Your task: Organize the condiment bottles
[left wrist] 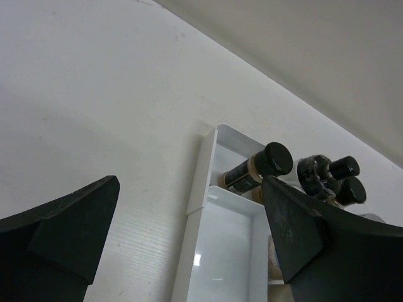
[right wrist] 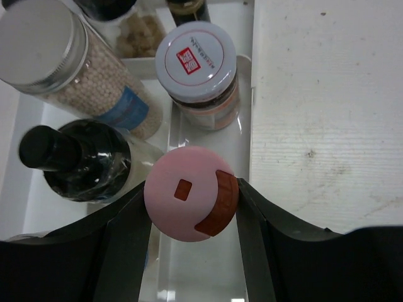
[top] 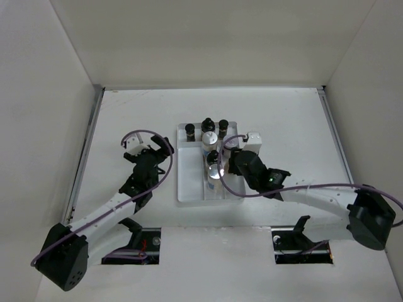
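Observation:
My right gripper (right wrist: pixel 192 217) is shut on a pink-capped bottle (right wrist: pixel 191 194), with a finger touching each side of the cap. It holds the bottle over the right compartment of the white tray (right wrist: pixel 249 94). Beyond it in the tray stand a lavender-capped bottle (right wrist: pixel 196 60), a silver-capped bottle of pale beads (right wrist: pixel 38 41) and a dark bottle with a black cap (right wrist: pixel 82 160). In the top view my right gripper (top: pixel 225 154) hides the pink cap. My left gripper (left wrist: pixel 189 233) is open and empty, left of the tray (left wrist: pixel 195 207). More dark black-capped bottles (left wrist: pixel 277 158) stand at the tray's far end.
The tray (top: pixel 189 189) lies mid-table between the two arms, and its left compartment (left wrist: pixel 223 251) holds nothing. White walls enclose the table on the left, back and right. The small white block (top: pixel 254 139) right of the tray is part of my right wrist.

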{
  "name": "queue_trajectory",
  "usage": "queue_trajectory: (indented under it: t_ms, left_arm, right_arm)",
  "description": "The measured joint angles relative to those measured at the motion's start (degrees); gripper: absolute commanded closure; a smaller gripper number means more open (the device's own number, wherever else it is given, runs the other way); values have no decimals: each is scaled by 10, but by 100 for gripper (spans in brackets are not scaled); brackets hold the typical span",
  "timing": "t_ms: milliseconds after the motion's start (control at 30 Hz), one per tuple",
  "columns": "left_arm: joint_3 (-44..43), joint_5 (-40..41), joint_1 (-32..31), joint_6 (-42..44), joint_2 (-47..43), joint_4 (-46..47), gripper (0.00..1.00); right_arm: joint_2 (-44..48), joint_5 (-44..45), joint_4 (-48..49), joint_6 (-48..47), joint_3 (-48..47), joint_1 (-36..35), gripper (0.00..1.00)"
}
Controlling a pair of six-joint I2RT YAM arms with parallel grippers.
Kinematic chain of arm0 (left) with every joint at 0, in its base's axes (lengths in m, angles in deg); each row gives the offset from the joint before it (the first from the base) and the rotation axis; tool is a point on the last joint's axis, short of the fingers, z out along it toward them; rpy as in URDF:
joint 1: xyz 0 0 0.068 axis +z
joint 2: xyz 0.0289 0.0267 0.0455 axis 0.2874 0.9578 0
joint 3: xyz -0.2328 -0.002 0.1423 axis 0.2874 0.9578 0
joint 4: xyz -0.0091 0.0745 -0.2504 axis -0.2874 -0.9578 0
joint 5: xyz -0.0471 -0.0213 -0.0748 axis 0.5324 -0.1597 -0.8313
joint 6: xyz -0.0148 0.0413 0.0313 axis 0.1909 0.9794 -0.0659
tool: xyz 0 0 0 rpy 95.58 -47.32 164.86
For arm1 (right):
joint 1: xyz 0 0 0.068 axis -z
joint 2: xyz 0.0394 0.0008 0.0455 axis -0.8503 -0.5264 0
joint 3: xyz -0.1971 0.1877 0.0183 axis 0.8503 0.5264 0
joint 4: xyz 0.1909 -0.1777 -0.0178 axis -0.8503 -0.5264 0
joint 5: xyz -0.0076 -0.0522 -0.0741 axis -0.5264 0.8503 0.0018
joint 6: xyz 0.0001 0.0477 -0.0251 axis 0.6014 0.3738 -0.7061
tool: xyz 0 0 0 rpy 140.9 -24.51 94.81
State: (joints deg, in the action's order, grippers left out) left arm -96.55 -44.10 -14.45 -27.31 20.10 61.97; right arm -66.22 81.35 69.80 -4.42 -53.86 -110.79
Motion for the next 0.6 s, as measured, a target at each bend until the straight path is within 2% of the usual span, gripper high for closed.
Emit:
queue_trajectory:
  t_ms: [167, 200, 267, 300, 400, 600]
  left_arm:
    - [-42, -24, 34, -28, 38, -71, 0]
    - [-46, -32, 42, -33, 45, -84, 0]
    - [-51, -47, 54, -43, 58, -110, 0]
    - [-52, -52, 59, -47, 63, -121, 0]
    - [-57, -64, 64, -54, 74, -152, 0]
    - [-82, -73, 64, -60, 75, -193, 0]
  right_arm:
    - [-56, -2, 3, -9, 0, 0, 50]
    - [-61, -2, 4, -9, 0, 0, 44]
    - [-65, -1, 10, -12, -2, -2, 21]
    - [-66, 0, 11, -12, -3, -2, 13]
    - [-67, 2, 13, -17, -3, -7, 0]
    - [-25, 3, 12, -31, -3, -10, 0]
